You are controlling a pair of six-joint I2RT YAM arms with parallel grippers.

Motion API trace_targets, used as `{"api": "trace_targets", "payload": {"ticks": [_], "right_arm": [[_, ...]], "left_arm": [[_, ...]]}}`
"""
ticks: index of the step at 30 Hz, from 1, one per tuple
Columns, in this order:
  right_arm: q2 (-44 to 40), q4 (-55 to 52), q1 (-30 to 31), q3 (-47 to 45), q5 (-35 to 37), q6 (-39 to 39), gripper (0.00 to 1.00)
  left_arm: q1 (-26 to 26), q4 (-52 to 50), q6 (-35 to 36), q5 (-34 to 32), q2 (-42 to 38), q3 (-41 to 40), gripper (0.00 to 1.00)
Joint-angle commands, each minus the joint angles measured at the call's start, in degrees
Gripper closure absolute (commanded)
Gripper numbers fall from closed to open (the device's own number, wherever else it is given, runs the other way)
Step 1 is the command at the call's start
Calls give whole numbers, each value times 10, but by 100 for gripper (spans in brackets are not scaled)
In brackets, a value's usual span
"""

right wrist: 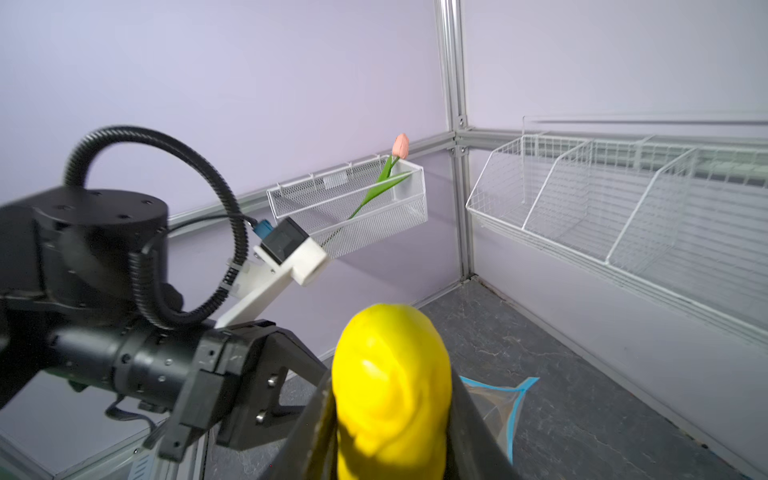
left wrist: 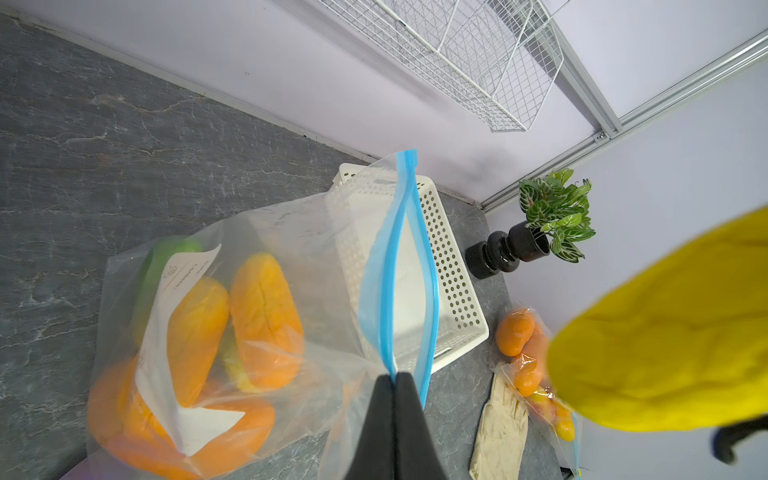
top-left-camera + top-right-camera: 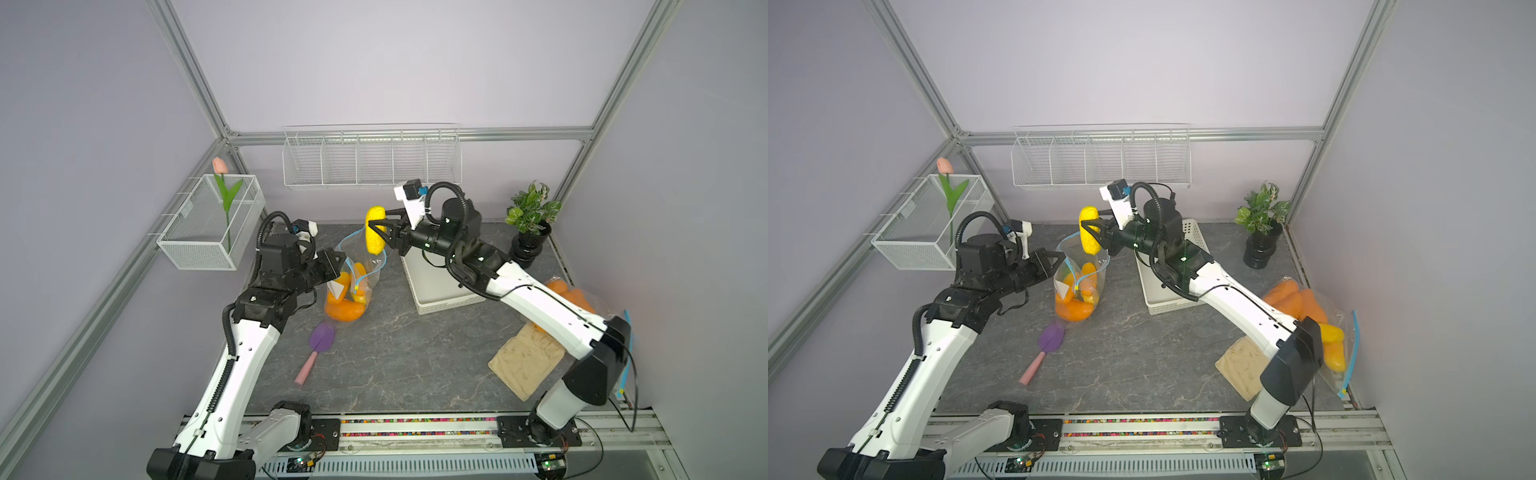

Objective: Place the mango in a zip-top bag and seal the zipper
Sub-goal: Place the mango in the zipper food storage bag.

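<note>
Holding the yellow mango (image 3: 374,243) upright in my right gripper (image 3: 378,219), jaws closed on its sides, I have it just over the zip-top bag (image 3: 365,274). My left gripper (image 2: 392,380) pinches the blue zipper rim (image 2: 390,266) tight, so the mouth stands raised and open. That gap looks narrow. The white basket (image 3: 436,291) crowds one side, and open table (image 3: 395,353) lies nearer the bases.

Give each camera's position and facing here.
Top views: high in front, looking down toward the back wall; left arm and right arm whole.
Left wrist: on left arm, along the left gripper, shut on the zip-top bag at its rim, toward the white basket and plant.
Right wrist: on right arm, past the right gripper holding the mango, toward the left arm and tulip.
Shared: mango and bag in all views.
</note>
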Motion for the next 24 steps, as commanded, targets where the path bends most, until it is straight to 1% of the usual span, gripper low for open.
{"api": "trace_targets", "payload": {"ticks": [1, 2, 3, 4, 6, 7, 10, 12, 14, 17, 18, 19, 22, 24], "right_arm": [[62, 32, 3, 19, -25, 12, 64], [72, 30, 2, 25, -19, 13, 59], [83, 16, 2, 35, -15, 12, 53], [88, -1, 0, 45, -15, 7, 42], [84, -21, -1, 47, -15, -6, 13], [74, -28, -3, 41, -15, -13, 7], [18, -24, -14, -9, 1, -48, 1], [-27, -21, -24, -51, 12, -87, 5], [-66, -24, -40, -89, 6, -127, 6], [-124, -44, -76, -149, -60, -230, 6], [-140, -53, -83, -166, -85, -278, 6], [-160, -68, -85, -190, -108, -348, 8], [-189, -93, -85, -225, -115, -469, 10], [-192, -108, -85, -222, -104, -509, 9]], "left_arm": [[2, 9, -6, 7, -4, 17, 100], [3, 10, -7, 7, -4, 17, 100], [3, 10, -8, 6, -6, 17, 100], [2, 9, -7, 6, -7, 17, 100], [3, 8, -7, 5, -9, 17, 100], [2, 7, -5, 4, -9, 18, 100], [3, 5, 0, 5, -6, 24, 100], [2, 4, 7, 10, -1, 32, 100], [2, 3, 19, 21, 7, 46, 100], [0, -10, 47, 35, 23, 83, 100], [-4, -20, 60, 34, 29, 99, 100], [-9, -30, 72, 33, 36, 114, 100], [-33, -51, 111, 33, 57, 151, 100], [-56, -70, 141, 31, 75, 177, 100]]}}
